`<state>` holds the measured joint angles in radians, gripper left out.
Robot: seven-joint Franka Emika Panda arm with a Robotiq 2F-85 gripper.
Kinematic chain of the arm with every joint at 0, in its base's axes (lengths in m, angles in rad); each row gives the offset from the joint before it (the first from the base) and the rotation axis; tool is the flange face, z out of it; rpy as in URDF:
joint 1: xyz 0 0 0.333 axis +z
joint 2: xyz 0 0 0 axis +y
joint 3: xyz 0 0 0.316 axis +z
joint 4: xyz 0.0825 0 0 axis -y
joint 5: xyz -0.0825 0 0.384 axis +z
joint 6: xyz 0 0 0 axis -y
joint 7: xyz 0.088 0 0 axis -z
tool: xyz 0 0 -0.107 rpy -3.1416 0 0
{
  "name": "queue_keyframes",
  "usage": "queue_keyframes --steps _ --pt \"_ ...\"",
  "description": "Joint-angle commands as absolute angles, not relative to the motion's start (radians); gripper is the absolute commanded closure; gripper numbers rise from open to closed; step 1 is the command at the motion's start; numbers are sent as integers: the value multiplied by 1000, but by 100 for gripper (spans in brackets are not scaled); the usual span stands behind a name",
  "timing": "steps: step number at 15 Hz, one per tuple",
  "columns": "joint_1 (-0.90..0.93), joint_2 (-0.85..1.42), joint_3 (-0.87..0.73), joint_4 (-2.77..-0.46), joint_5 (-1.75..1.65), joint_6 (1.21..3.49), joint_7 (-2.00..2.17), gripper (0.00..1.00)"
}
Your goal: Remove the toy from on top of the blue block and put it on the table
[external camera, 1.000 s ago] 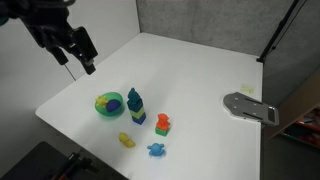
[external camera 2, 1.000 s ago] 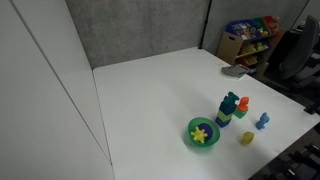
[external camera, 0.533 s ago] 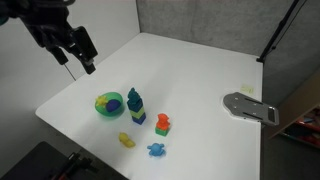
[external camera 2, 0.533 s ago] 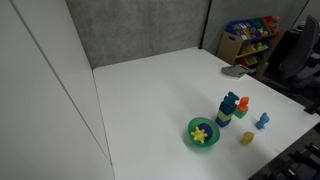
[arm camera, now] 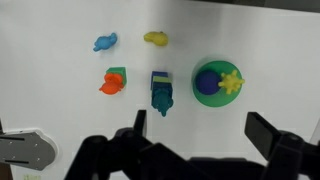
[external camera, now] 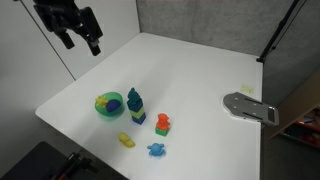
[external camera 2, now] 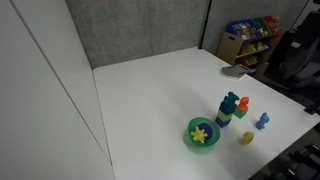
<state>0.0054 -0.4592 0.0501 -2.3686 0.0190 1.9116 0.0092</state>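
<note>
Overhead, the gripper (external camera: pixel 83 44) hangs high above the left part of the white table (external camera: pixel 200 70) in an exterior view, its two dark fingers (external camera: pixel 94 45) spread wide and holding nothing, well apart from the cluster of toys. The teal-green toy (external camera: pixel 134 97) sits upright on top of the blue block (external camera: pixel 136 111), just beside a green bowl (external camera: pixel 108 105) that holds a blue ball and a yellow star-shaped piece. An orange-red toy (external camera: pixel 163 123) stands near the stack, while a small yellow piece (external camera: pixel 126 140) and a flat light-blue toy (external camera: pixel 157 150) lie closer to the table's near edge. A gray flat object (external camera: pixel 250 107) rests at the table's side edge. From the wrist view, the open fingers (arm camera: pixel 140 122) frame the scene below, with the toy (arm camera: pixel 162 99) and block (arm camera: pixel 160 79) between the orange-red toy (arm camera: pixel 113 81) and the bowl (arm camera: pixel 217 82).
</note>
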Motion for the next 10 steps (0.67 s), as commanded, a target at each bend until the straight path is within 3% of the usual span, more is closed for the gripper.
queue_keyframes --steps 1,10 --pt "6 -340 59 -2292 6 1932 63 0" --pt "-4 -153 41 -2312 -22 2135 82 0"
